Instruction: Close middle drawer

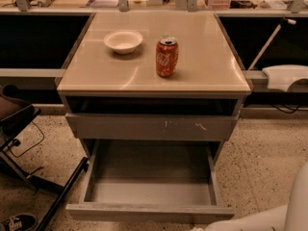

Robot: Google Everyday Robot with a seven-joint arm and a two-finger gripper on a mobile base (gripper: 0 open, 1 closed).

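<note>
The middle drawer [144, 212] is pulled far out of the grey cabinet. Its plain flat front faces me at the bottom of the camera view, and its shallow grey box interior is empty. Above it, the grey drawer with white scratch marks [154, 127] stands slightly out, with a dark gap under the tabletop. My gripper is out of view. Only a white curved part of my arm [284, 213] shows at the bottom right corner, beside the open drawer's right front corner.
A white bowl [123, 41] and a red soda can [166, 57] stand on the beige cabinet top [207, 71]. A dark chair with black legs [19, 129] and a shoe [17, 222] are at the left. A white object [286, 76] sticks out at the right.
</note>
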